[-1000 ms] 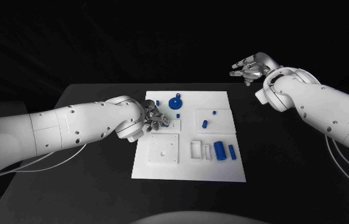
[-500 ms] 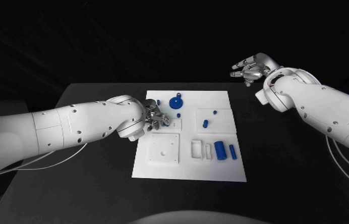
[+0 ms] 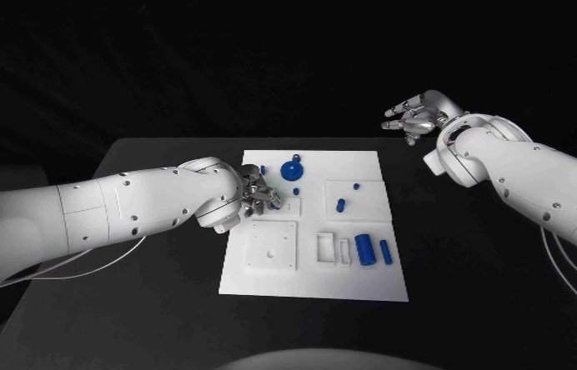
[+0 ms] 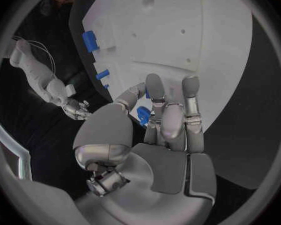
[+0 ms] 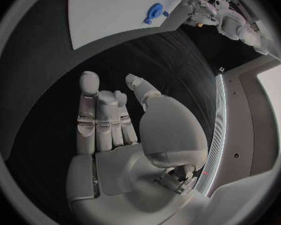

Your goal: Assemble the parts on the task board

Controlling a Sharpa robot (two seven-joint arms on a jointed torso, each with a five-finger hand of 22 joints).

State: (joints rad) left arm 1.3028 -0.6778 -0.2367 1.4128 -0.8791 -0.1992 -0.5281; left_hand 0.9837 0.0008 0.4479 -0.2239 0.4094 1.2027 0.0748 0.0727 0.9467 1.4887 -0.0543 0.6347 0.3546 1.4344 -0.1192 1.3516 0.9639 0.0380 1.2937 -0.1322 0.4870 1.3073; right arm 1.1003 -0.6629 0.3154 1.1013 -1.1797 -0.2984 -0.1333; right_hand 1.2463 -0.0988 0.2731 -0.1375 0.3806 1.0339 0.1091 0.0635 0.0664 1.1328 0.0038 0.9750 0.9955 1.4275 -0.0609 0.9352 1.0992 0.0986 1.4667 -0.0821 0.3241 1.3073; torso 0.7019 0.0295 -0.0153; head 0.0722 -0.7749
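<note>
The white task board [image 3: 308,280] lies in the middle of the black table. My left hand [image 3: 253,194] hovers low over the board's left side and pinches a small blue part [image 4: 142,116] between thumb and fingers [image 4: 171,119]. A round blue part [image 3: 290,170] stands near the board's far edge, with a small blue peg [image 3: 297,191] just in front of it. Two short blue parts [image 3: 339,204] sit on the right square plate. Two longer blue bars [image 3: 363,249] lie at the near right. My right hand [image 3: 416,115] is raised beyond the table's far right corner, fingers [image 5: 97,118] apart, holding nothing.
A square white plate [image 3: 269,246] with holes sits at the board's near left, and a white slotted holder [image 3: 326,247] lies beside the blue bars. Bare black table [image 3: 144,303] surrounds the board on all sides.
Almost nothing has changed. My left hand has shifted very slightly over the board with the blue part in it. The right hand stays raised.
</note>
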